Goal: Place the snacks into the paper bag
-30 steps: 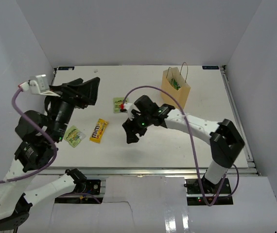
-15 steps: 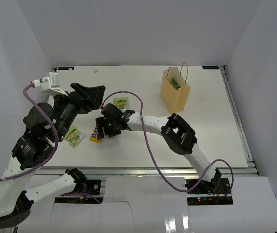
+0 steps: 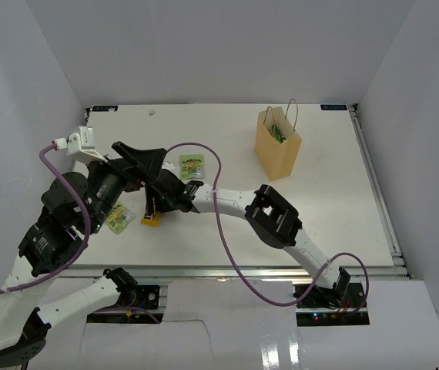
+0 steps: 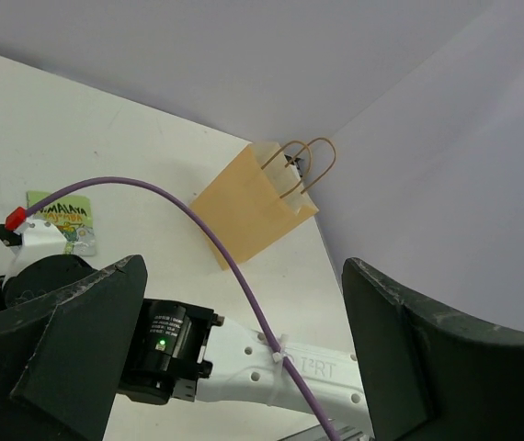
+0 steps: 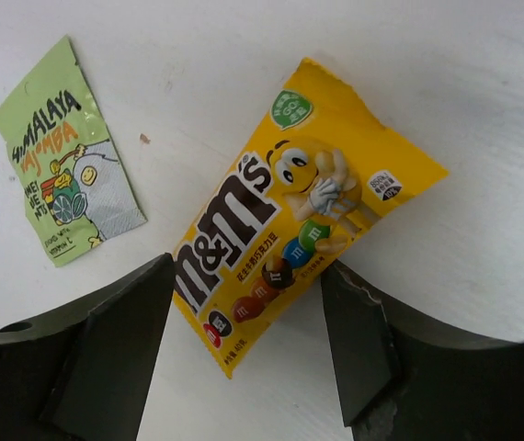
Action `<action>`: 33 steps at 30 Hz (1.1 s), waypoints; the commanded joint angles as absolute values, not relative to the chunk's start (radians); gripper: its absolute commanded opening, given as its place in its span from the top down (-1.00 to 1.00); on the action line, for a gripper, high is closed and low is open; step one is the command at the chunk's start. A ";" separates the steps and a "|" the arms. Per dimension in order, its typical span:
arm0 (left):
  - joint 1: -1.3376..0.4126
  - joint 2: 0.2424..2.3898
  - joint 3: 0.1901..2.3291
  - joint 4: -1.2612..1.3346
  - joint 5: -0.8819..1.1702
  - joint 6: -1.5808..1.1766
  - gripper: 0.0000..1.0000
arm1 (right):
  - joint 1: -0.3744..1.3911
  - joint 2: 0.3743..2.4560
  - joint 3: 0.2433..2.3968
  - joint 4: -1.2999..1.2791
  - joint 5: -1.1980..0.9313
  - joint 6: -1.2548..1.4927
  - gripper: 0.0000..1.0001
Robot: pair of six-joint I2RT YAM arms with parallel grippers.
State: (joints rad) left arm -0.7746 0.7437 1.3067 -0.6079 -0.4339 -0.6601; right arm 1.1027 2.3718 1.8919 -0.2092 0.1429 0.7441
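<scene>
While left gripper (image 3: 146,158) is hovering at upper left of top view, fingers spread and holding nothing, right gripper (image 5: 244,317) is now sitting over M&M's pack (image 5: 290,220) at left-centre, having swung over from frame centre within 1 s. Its 2 fingers are standing apart, straddling pack, not yet pinching. Green-white pouch (image 5: 64,202) is lying just beside pack. Paper bag (image 3: 277,146) is standing upright at upper right, well apart. Likely closing for pick next.

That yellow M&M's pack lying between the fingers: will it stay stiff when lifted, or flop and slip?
The M&M's pack lies flat and thin with crimped ends, so it will probably bend and sag. Its smooth printed wrapper looks fairly slippery. It seems light for its size.
</scene>
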 commanded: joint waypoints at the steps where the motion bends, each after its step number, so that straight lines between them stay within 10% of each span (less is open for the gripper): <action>1: -0.775 0.719 1.293 -0.641 -0.423 -0.692 -0.96 | 1.144 2.402 1.875 -0.196 0.241 0.720 -0.39; 20: -0.775 0.600 1.139 -0.727 -0.410 -0.784 -0.96 | 1.095 2.260 1.651 -0.032 0.155 0.382 0.84; 33: -0.773 0.430 0.930 -0.722 -0.373 -0.903 -0.96 | 0.844 1.786 1.338 -0.150 -0.629 -0.179 0.85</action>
